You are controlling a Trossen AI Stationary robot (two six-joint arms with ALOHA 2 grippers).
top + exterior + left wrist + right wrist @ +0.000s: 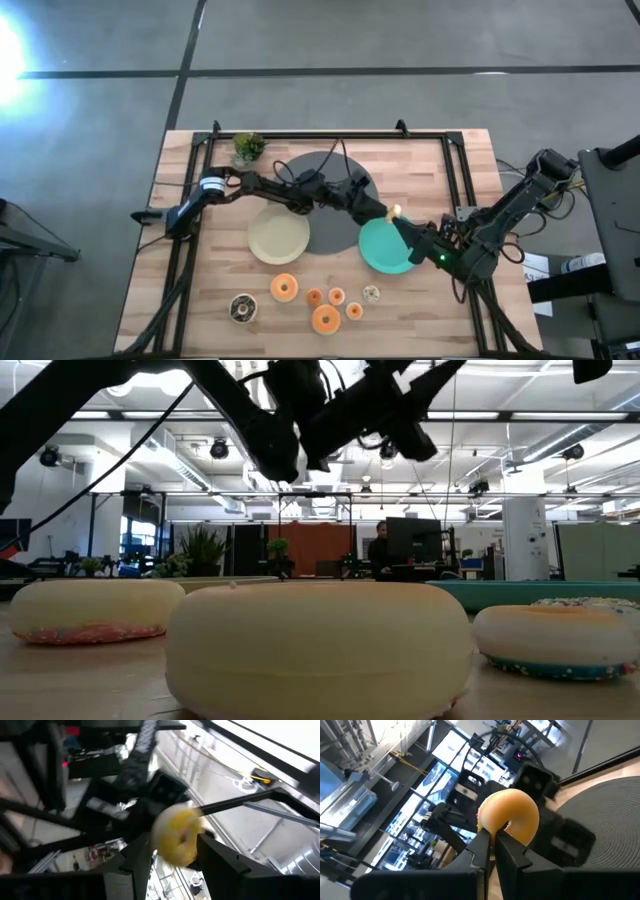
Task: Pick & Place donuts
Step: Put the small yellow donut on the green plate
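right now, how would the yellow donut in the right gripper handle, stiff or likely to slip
The donut looks light and soft: the right gripper, shut on one side of the ring, squashes it nearly flat there. So narrow a pinch may let it swivel. Dropped on edge, it would probably roll. The left gripper is beside it.
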